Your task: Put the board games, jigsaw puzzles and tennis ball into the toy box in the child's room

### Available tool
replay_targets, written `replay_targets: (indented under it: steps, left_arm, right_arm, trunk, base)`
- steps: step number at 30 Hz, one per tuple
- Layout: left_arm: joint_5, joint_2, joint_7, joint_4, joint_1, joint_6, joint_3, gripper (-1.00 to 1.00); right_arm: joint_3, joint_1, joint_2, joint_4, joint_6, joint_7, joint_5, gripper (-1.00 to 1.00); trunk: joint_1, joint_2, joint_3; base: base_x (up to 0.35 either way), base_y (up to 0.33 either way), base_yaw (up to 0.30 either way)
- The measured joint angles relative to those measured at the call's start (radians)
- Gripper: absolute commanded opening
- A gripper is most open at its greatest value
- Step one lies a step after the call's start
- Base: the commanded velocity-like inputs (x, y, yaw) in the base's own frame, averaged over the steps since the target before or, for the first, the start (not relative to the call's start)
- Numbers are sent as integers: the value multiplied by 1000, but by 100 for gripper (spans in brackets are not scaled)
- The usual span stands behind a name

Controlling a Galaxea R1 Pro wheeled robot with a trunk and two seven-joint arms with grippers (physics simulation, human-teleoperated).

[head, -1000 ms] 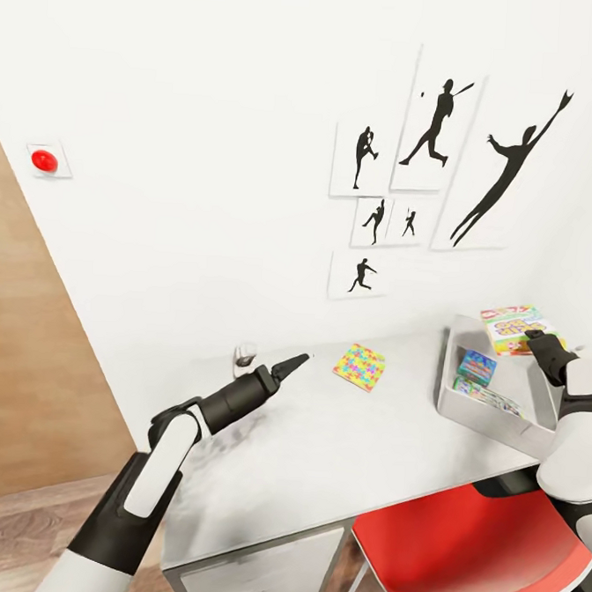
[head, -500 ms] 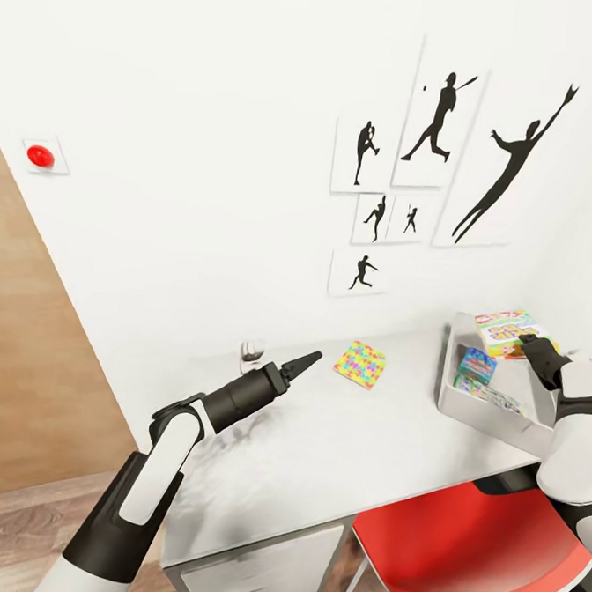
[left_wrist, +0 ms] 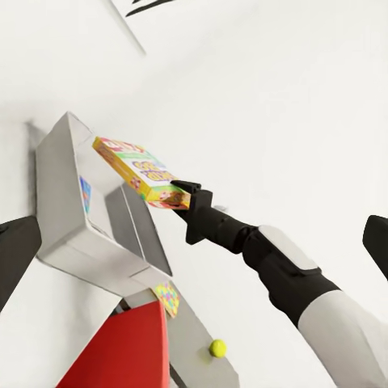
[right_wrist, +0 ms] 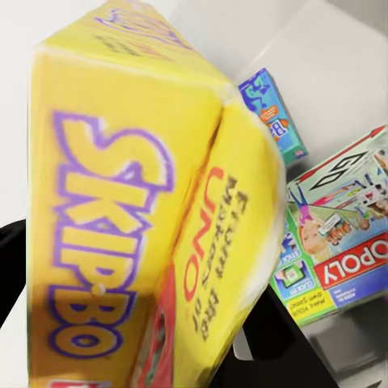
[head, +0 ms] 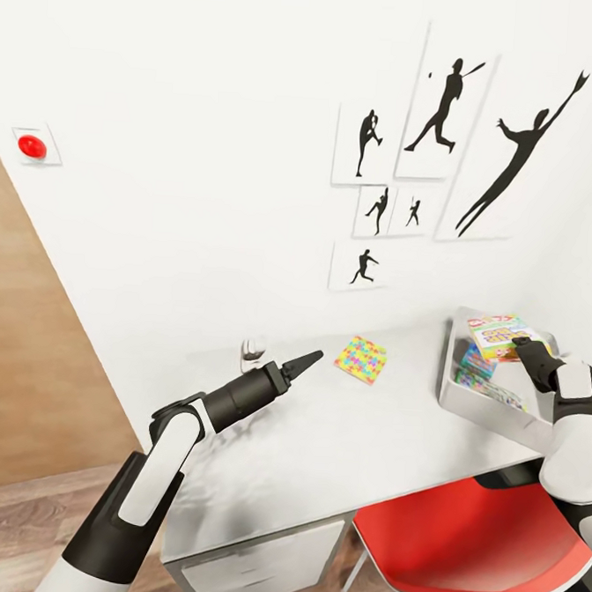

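Observation:
My right gripper (head: 524, 345) is shut on the yellow Skip-Bo board game (head: 498, 332), which tilts over the far end of the light grey toy box (head: 482, 408) on the table (head: 339, 440). The right wrist view has the Skip-Bo box (right_wrist: 137, 202) close up above the small blue game (right_wrist: 271, 105) and the Monopoly game (right_wrist: 339, 242), both lying in the toy box (right_wrist: 339, 48). One jigsaw puzzle (head: 362, 360) lies flat on the table ahead of my open, empty left gripper (head: 300, 364). In the left wrist view the same puzzle (left_wrist: 168, 297) and the tennis ball (left_wrist: 217, 347) lie beyond the toy box (left_wrist: 65, 202).
A red chair (head: 464, 546) is pushed under the table below the toy box. A small white object (head: 252, 353) sits against the wall beside my left gripper. White drawers (head: 259, 576) are under the table's front edge. Baseball-player prints (head: 451, 104) hang above.
My right gripper has brought the Skip-Bo box lower and further in over the toy box. The head view has shifted a little. The left arm has hardly moved.

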Motion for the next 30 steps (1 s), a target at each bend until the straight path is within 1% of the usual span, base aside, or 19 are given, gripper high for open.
replay_targets:
  steps: [12, 15, 22, 30]
  left_arm:
    - [0, 0, 0, -2, 0, 0, 0, 100]
    - [0, 0, 0, -2, 0, 0, 0, 100]
    - [1, 1, 1, -2, 0, 0, 0, 100]
    - [1, 1, 1, -2, 0, 0, 0, 100]
  right_arm:
    - [0, -5, -3, 0, 1, 0, -3, -100]
    - [0, -5, -6, -2, 2, 0, -4, -100]
    - [0, -7, -25, -6, 2, 0, -9, -100]
    - [0, -9, -36, -6, 3, 0, -16, -100]
  trunk:
    - [0, 0, -19]
    - [0, 0, -24]
    - [0, 0, -35]
    - [0, 0, -48]
  base:
    - [0, 0, 0]
    - [0, 0, 0]
    - [0, 0, 0]
    - [0, 0, 0]
